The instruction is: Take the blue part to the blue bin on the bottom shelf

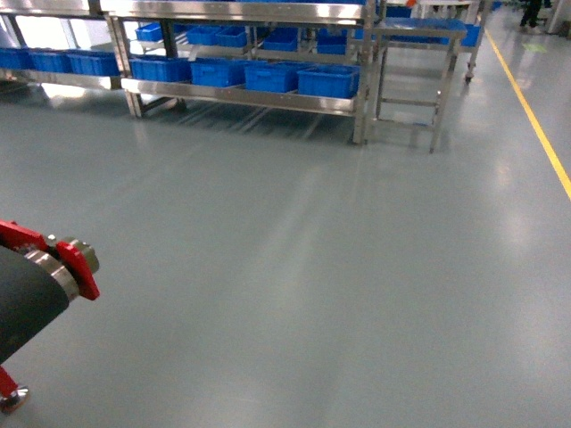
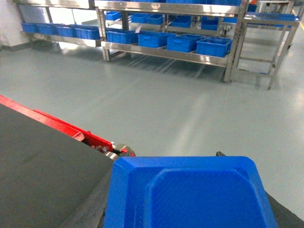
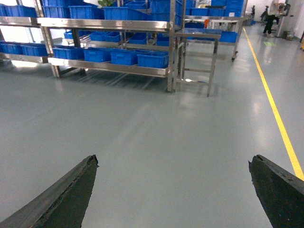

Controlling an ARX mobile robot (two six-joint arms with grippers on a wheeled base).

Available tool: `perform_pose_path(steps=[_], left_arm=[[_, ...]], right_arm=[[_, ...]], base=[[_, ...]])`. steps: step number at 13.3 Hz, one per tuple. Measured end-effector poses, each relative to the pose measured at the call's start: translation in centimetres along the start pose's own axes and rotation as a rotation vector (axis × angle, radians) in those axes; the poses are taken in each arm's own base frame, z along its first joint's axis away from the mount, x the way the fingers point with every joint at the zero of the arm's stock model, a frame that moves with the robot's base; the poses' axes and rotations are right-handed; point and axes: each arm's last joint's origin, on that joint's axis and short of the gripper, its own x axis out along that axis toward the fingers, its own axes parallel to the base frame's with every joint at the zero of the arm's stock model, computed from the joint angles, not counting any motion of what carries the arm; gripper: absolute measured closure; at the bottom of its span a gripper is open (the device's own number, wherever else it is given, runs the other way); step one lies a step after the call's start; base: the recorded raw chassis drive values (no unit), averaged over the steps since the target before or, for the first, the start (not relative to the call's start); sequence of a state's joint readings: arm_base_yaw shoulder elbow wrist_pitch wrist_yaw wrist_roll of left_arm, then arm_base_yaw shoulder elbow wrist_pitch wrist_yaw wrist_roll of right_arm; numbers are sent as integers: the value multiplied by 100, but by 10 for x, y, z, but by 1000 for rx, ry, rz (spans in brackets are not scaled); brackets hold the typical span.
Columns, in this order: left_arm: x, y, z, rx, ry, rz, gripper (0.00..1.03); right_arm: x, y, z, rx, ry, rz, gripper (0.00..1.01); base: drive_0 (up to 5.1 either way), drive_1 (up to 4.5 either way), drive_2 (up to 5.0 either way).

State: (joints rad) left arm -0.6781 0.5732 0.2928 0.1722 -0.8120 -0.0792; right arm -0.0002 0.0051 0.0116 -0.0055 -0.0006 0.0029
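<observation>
Several blue bins (image 1: 268, 78) on bottom shelf (image 1: 241, 96), right pincer (image 3: 173, 190) spread wide

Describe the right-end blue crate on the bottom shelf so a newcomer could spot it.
Across the grey floor stands a long steel rack. Its bottom shelf carries a row of blue crates. The target crate is the last rightward, nearest the corner post and small steel table.

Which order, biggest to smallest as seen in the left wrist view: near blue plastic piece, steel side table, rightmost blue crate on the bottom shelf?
1. Blue plastic piece, though its nearness to the camera inflates it.
2. Steel side table.
3. Rightmost blue crate.
</observation>
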Motion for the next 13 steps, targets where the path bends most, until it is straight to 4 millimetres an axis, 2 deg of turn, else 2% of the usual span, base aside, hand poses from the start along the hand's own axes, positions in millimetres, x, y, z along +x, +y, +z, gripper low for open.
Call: perform_pose_path(steps=[13], left_arm=[[0,0,0,1,1,0,60]], right_arm=[[0,0,0,0,0,0,3]], base=[[-165,-165,-165]])
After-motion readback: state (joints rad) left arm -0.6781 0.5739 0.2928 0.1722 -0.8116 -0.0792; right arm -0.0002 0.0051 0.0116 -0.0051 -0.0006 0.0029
